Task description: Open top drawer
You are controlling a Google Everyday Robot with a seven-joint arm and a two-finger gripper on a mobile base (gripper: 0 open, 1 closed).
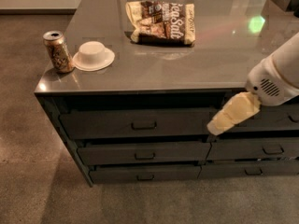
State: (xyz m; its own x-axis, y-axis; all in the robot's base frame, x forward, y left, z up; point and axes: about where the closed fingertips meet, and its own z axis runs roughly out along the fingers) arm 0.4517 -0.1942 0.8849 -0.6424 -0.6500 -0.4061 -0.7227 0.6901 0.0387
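Observation:
The top drawer (103, 123) is the wide dark grey front just under the counter top on the left column. It is shut, with a small bar handle (144, 125) at its centre. My gripper (230, 115), cream-coloured on a white arm, hangs in front of the cabinet at the drawer's right end. Its tip points down and left, well to the right of the handle.
On the grey counter top (196, 64) stand a drink can (58, 52) and a white bowl (93, 55) at the left corner, and a snack bag (161, 22) lies at the back. Two lower drawers (140, 154) sit beneath, and more drawers (261, 148) at the right. The concrete floor (32, 171) lies around the cabinet.

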